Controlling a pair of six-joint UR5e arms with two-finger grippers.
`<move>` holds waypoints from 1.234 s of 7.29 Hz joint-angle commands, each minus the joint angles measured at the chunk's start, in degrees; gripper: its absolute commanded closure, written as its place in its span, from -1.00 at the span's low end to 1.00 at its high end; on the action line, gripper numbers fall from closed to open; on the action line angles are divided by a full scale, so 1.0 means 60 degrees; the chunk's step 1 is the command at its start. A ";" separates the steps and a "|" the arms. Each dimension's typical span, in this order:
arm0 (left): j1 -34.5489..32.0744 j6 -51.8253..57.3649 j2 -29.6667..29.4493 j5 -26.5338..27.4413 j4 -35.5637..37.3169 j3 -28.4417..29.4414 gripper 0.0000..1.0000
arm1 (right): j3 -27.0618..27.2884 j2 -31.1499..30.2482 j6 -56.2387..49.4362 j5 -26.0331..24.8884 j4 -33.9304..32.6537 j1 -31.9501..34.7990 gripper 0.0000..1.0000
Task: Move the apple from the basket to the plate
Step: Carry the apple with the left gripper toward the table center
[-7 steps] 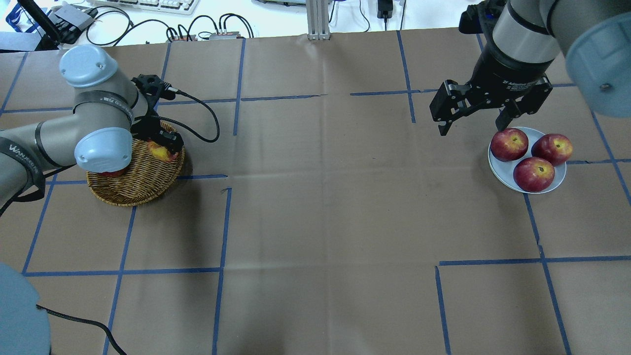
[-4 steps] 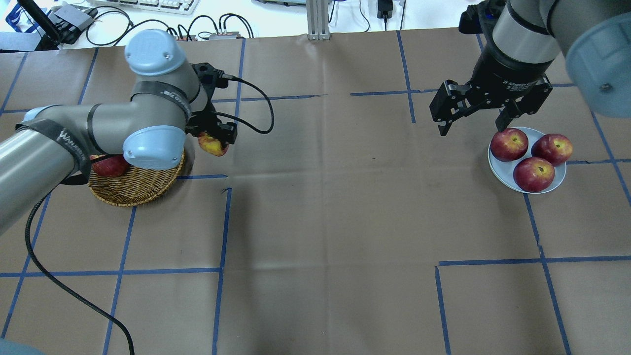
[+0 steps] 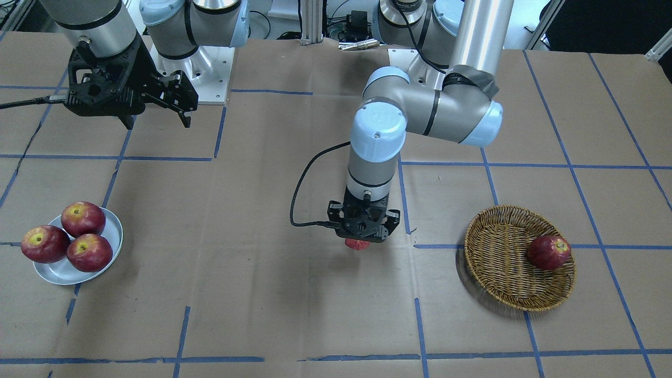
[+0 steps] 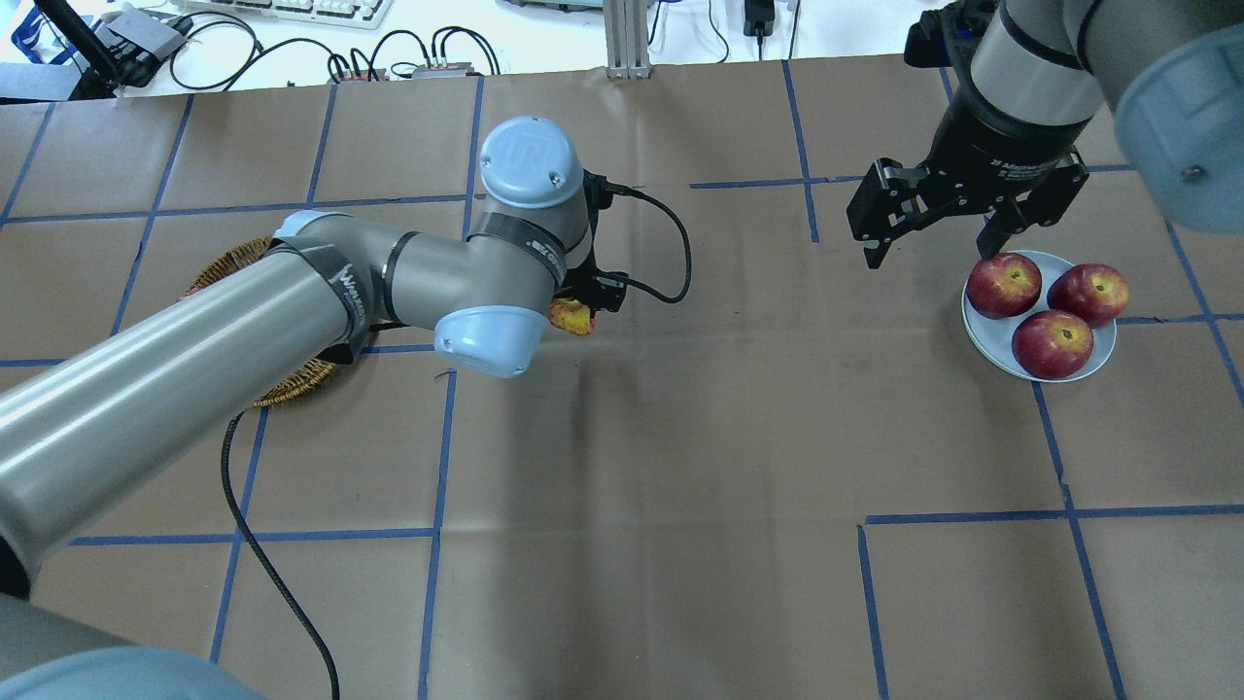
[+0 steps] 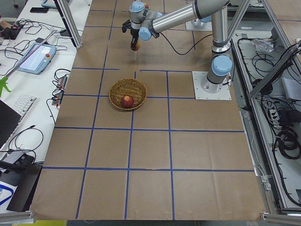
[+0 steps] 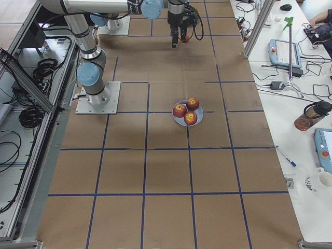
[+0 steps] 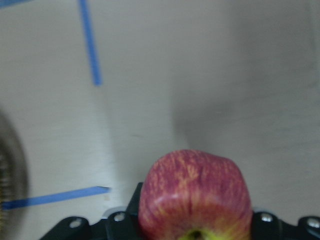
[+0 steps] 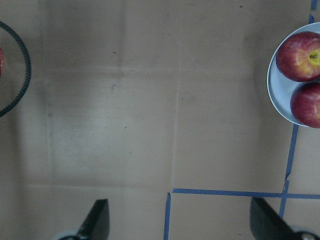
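My left gripper [image 3: 363, 239] is shut on the apple [image 4: 571, 318], light red streaked with yellow, and holds it above the bare table to the right of the basket. The apple fills the bottom of the left wrist view [image 7: 195, 195], between the jaws. The wicker basket [image 3: 499, 265] sits to the left of it, mostly hidden by my left arm in the overhead view [image 4: 292, 385]. The pale plate [image 4: 983, 339] lies far right. My right gripper [image 4: 931, 249] is open and empty, hovering just beyond the plate's left rim.
One dark red apple [image 3: 548, 252] lies in the basket. Three dark red apples [image 4: 1053, 342] nearly fill the plate. My left arm's black cable [image 4: 671, 255] loops beside the wrist. Blue tape lines grid the brown table cover.
My left arm has swung right, carrying the apple from over the basket out over the table. The right arm and the plate's apples have not moved.
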 commanded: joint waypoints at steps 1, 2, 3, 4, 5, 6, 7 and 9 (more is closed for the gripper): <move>-0.0628 -0.0788 -0.0660 -0.0005 0.0253 0.0557 -0.13 | 0.0001 0.0000 0.0000 0.0000 0.0000 0.0000 -0.99; -0.0789 -0.0836 -0.0894 0.0038 0.0282 0.0588 -0.13 | 0.0001 0.0000 0.0000 0.0000 0.0000 0.0000 -0.99; -0.0805 -0.0836 -0.1013 0.0010 0.0296 0.0603 -0.13 | 0.0001 0.0000 0.0000 0.0000 0.0000 0.0000 -0.99; -0.0820 -0.0880 -0.1028 -0.0005 0.0311 0.0603 -0.13 | 0.0001 0.0000 0.0000 0.0000 0.0000 0.0000 -0.99; -0.0820 -0.0880 -0.1029 -0.0020 0.0311 0.0603 -0.14 | 0.0001 0.0000 0.0000 0.0000 0.0000 0.0000 -0.99; -0.0820 -0.0909 -0.1029 -0.0005 0.0311 0.0603 -0.21 | 0.0001 0.0000 0.0000 0.0000 0.0000 0.0000 -0.99; -0.0820 -0.0910 -0.1043 0.0009 0.0311 0.0589 -0.54 | 0.0001 0.0000 0.0000 0.0000 0.0000 0.0000 -0.99; -0.0835 -0.0924 -0.1102 -0.0005 0.0326 0.0618 -0.88 | 0.0001 0.0000 0.0000 0.0000 0.0000 0.0000 -0.99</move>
